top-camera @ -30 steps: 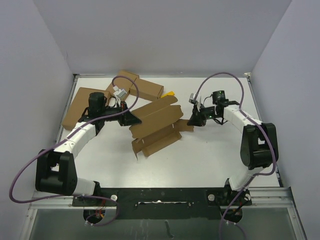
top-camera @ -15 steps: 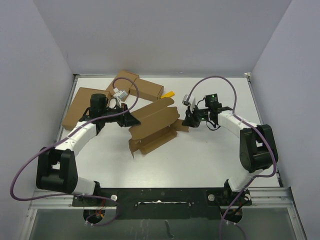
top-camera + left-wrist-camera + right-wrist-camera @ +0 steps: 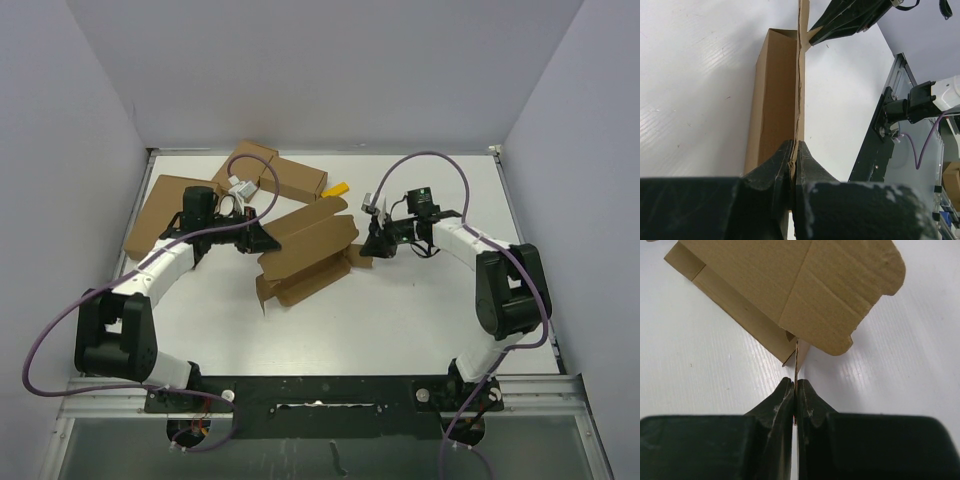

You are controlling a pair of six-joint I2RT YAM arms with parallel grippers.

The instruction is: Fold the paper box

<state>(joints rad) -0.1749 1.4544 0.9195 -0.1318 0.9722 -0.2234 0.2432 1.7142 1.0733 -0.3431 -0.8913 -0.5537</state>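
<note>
Brown creased paper box (image 3: 305, 250) | left pincer (image 3: 795, 146) clamps its edge | right pincer (image 3: 795, 383) pinches, apparently, a flap

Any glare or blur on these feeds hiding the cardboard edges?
Top external: even light, sharp, faint shadow under the paper box. Left wrist: the left gripper in close is soft, cardboard crisp. Right wrist: mild sheen on the table, nothing hidden.
</note>
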